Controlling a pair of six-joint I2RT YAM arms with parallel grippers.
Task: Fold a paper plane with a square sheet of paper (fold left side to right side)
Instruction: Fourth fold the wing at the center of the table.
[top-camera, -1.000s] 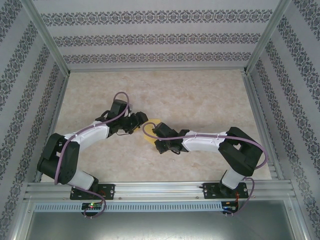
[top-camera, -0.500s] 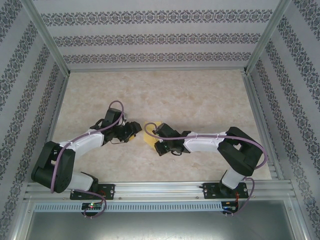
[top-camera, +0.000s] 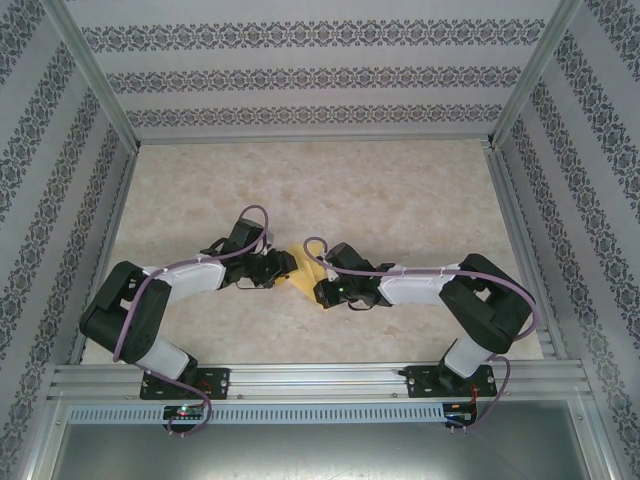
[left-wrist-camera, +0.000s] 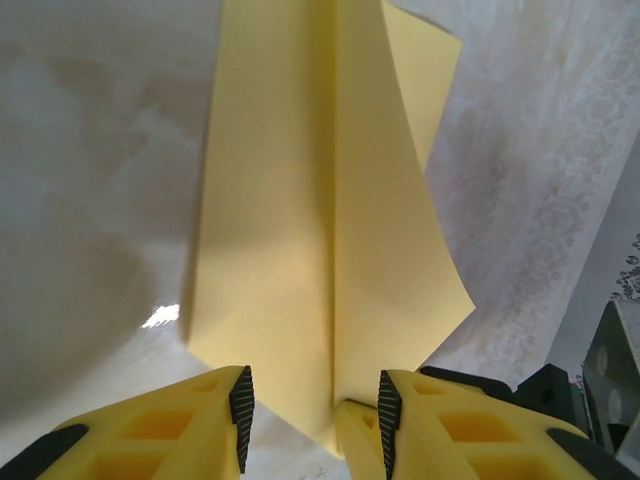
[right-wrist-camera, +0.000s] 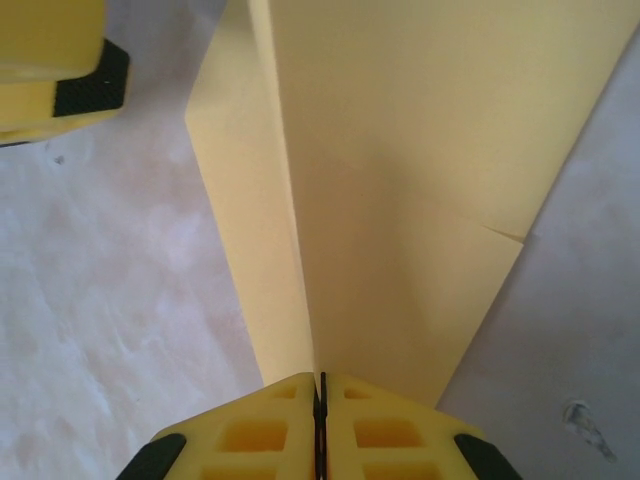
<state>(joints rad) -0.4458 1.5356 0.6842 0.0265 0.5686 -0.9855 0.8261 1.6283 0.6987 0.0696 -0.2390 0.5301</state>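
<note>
Since the paper (left-wrist-camera: 270, 230) already reads as a long, narrow, layered shape with a sharp crease down its middle rather than a flat square, I judge the task well past its early folds and near its end. It sits at mid-counter (top-camera: 400, 190), between the two arms. In the left wrist view one panel lies fairly flat and the other lifts and flares sideways. From the right wrist, a small step in the paper's outer edge shows one layer overlapping another, so more than one fold has been made.

The right tool (right-wrist-camera: 320, 385) is closed tight, pads meeting with no gap. The paper's near end runs straight into that seam along the crease, so it has the paper pinched. The left tool (left-wrist-camera: 315, 412) comes at the paper from the other side and stands partly open, with a finger on each side of the tip and the crease lined up in the gap. Its pads do not look pressed on the sheet, so I read it as straddling, not holding.

What seems left is to bring the raised panel down and press the crease so that the dart shape holds. Whether the nose is properly pointed I cannot tell: the wrist views cut the outline off, and the arms cover much of it from above. Setting it down and letting go would follow.
</note>
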